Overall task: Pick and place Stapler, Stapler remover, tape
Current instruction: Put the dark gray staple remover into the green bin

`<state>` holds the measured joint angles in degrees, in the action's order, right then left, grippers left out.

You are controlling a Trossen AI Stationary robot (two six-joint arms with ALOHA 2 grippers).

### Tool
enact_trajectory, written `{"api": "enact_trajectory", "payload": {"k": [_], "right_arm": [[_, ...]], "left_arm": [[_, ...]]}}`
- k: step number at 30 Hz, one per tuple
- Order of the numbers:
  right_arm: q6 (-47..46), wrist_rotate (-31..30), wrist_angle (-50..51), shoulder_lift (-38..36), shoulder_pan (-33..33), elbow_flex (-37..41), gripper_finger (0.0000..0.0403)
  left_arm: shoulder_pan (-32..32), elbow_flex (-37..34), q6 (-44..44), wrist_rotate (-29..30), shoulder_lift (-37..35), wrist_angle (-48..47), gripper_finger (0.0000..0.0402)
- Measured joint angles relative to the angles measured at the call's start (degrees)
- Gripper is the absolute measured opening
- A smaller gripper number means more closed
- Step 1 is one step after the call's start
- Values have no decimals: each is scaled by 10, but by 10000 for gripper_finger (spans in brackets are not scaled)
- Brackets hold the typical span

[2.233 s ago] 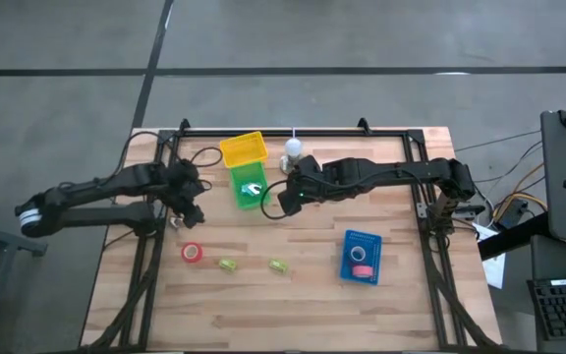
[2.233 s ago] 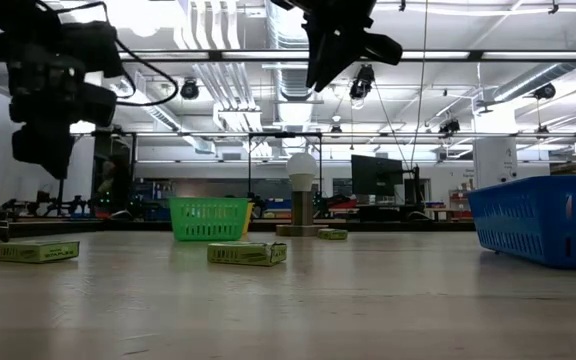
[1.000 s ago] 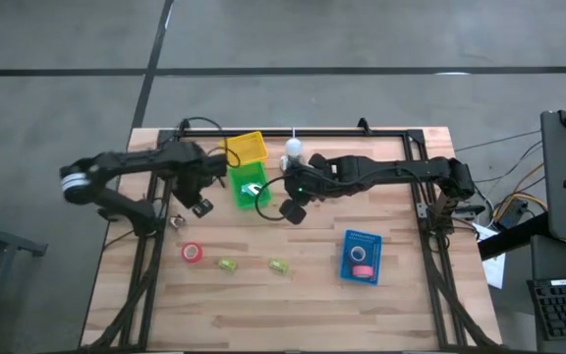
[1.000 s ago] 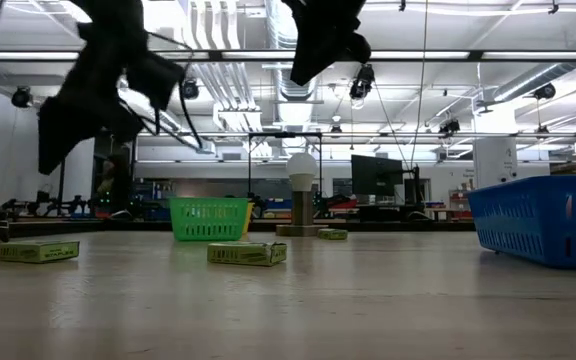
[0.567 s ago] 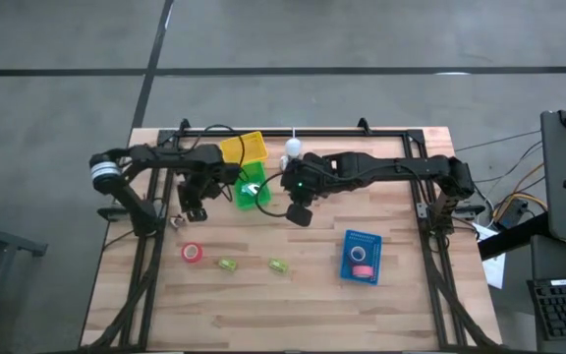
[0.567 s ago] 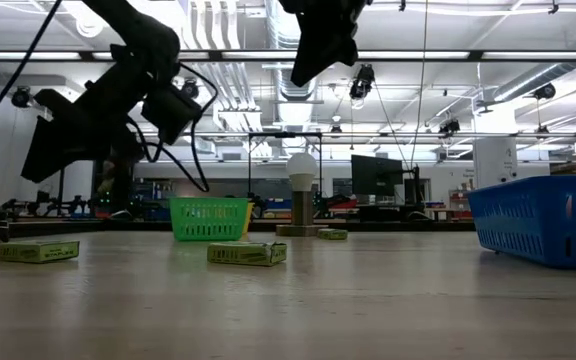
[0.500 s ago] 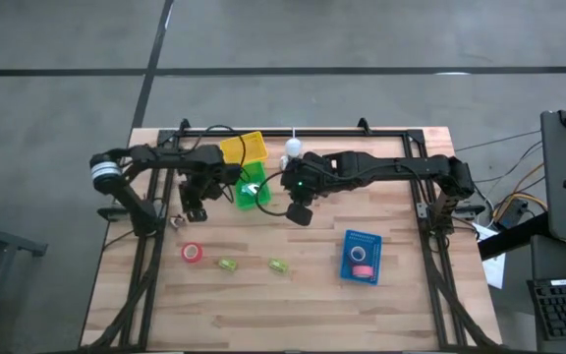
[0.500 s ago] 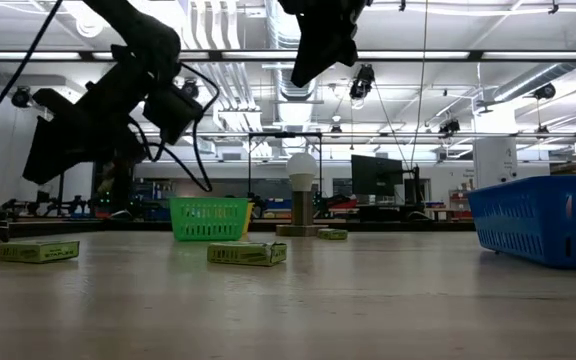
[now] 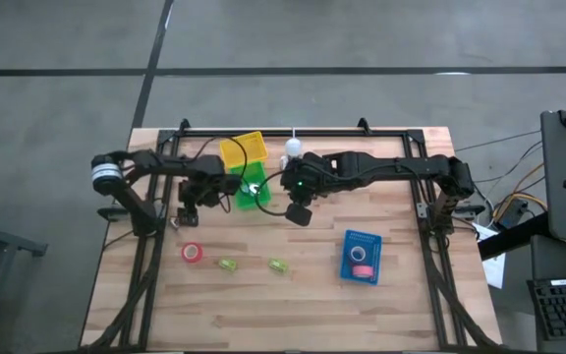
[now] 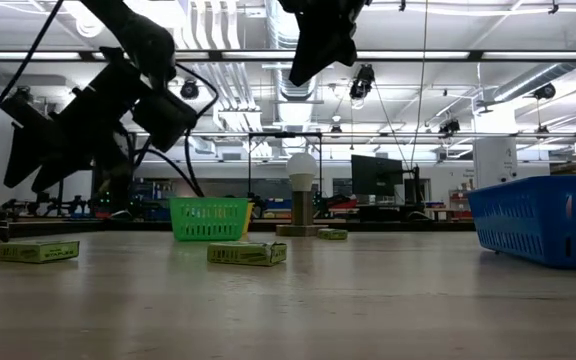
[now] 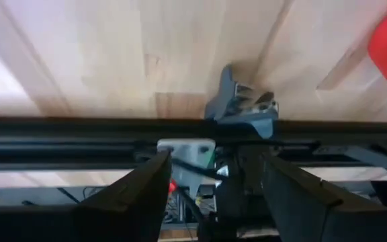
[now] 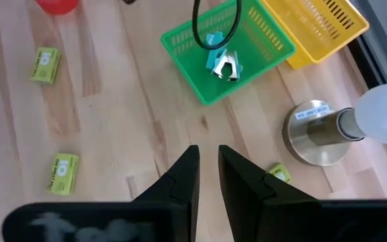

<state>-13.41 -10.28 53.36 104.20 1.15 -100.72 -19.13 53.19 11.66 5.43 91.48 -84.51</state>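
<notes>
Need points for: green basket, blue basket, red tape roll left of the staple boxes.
green basket (image 12: 274,48): right wrist view, on its mesh side wall.
blue basket (image 9: 350,254): high view, on its left rim.
red tape roll (image 9: 189,256): high view, on the ring's red face beside the centre hole.

Pale planked wooden table (image 9: 401,285), matt; slatted plastic green basket (image 12: 261,50); brushed-metal lamp base (image 12: 311,141).

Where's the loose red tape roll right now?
In the high view the red tape roll lies on the table's left side, just left of a small green box and in front of the left gripper.
</notes>
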Motion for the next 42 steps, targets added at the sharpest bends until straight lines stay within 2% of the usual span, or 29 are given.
{"api": "enact_trajectory", "payload": {"k": [16,24,34,37,42], "right_arm": [[-23,-1,-5,-1,12,0,52],[-35,0,-6,-1,12,0,52],[-36,0,-6,-1,12,0,52],[-36,0,-7,-1,11,0,52],[-36,0,-12,-1,11,0,52]], "left_arm": [[10,-79,9,5,1,87,229],[10,-82,22,38,2,110,218],[10,-101,57,7,2,133,159],[10,-104,73,-10,2,135,123],[10,-104,84,-18,2,135,35]]}}
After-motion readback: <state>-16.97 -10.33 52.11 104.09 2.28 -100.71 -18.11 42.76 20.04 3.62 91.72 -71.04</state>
